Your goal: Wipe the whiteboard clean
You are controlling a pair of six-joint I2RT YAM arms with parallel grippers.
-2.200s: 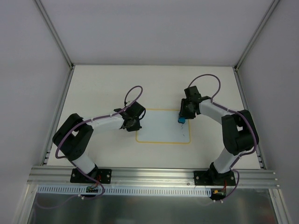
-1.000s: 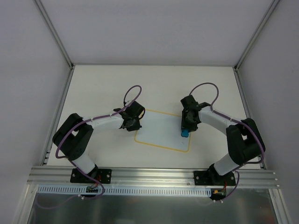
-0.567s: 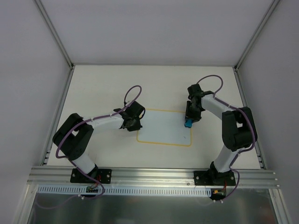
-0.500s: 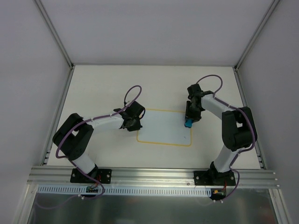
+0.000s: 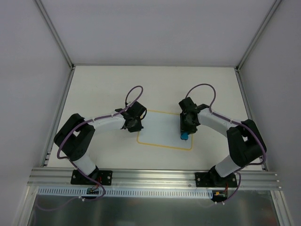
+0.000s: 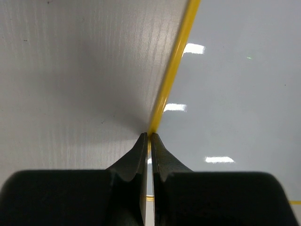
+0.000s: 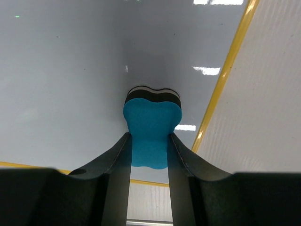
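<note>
The whiteboard (image 5: 160,132) lies flat on the counter (image 5: 101,89), between the two arms and slightly askew to the counter's edges. Its yellow border shows on all four sides from above.

The left end effector (image 6: 147,136) is at the whiteboard's left edge, toward the near left corner. It is clenched, both fingers pressed together with only a hairline between them, and their tips are down on the yellow border. The wrist view is too close to say whether they merely rest on the border or nip it.

The right end effector (image 7: 148,134) is over the whiteboard's right part, just inside its right border. It grasps a blue eraser (image 7: 151,120), squeezed so its sides bulge past the fingers. The eraser's dark underside meets the white surface, casting a soft shadow there. Ceiling lights reflect as bright bars on the board in both wrist views.
</note>
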